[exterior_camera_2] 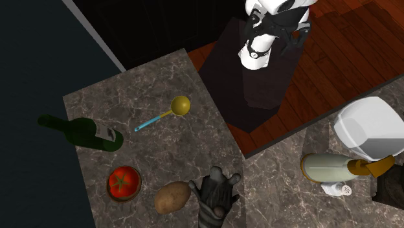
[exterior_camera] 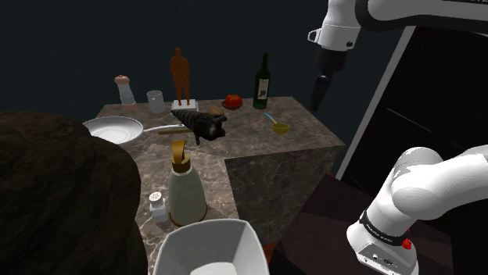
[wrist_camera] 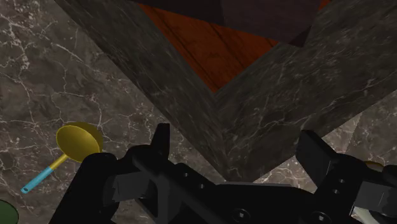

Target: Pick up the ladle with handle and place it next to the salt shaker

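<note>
My pincer (wrist_camera: 235, 135) hangs released, nothing between its fingers, over the desk's (exterior_camera_2: 103, 103) corner. The ladle (exterior_camera_2: 162, 115) lies flat on the desk just aside, yellow bowl nearer the arm. I'd shift across, turn to straddle the thin blue handle, then descend squarely.

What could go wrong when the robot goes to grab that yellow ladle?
The open black gripper hangs beside the yellow ladle with its blue handle, not over it, so it might shove it along. The tall dark green wine bottle nearby could get bumped. The small white salt shaker stands close to a white bottle with a brown top, so room there is tight.
</note>
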